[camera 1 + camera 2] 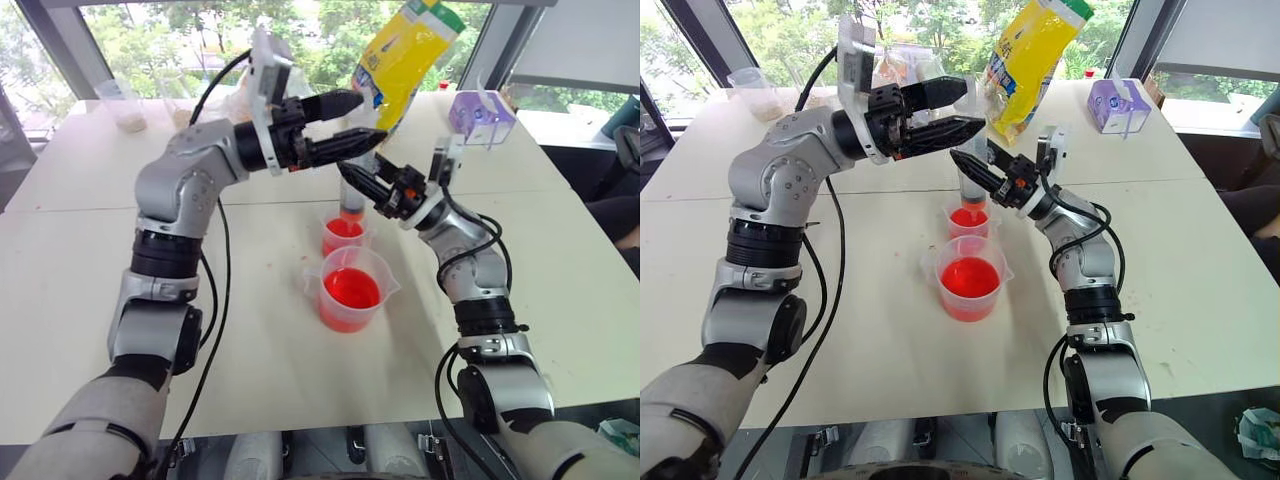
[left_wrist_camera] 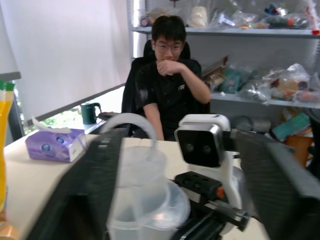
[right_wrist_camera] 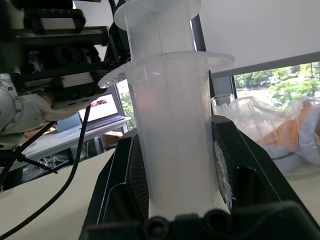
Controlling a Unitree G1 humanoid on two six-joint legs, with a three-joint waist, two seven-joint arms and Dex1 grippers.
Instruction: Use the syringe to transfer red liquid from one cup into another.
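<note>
Syringe stands upright, long axis vertical, tip down in the small cup just behind the handled beaker of red liquid on the worktop. Right gripper pinches its barrel below the flange. Left gripper, jaws spread, brackets the plunger top. Judged light, stiff and slick: best held under the flange.

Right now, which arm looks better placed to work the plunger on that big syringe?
The left. The right gripper already grips the syringe barrel upright over the small cup, and the left gripper sits at the plunger top, jaws on either side of it.
</note>
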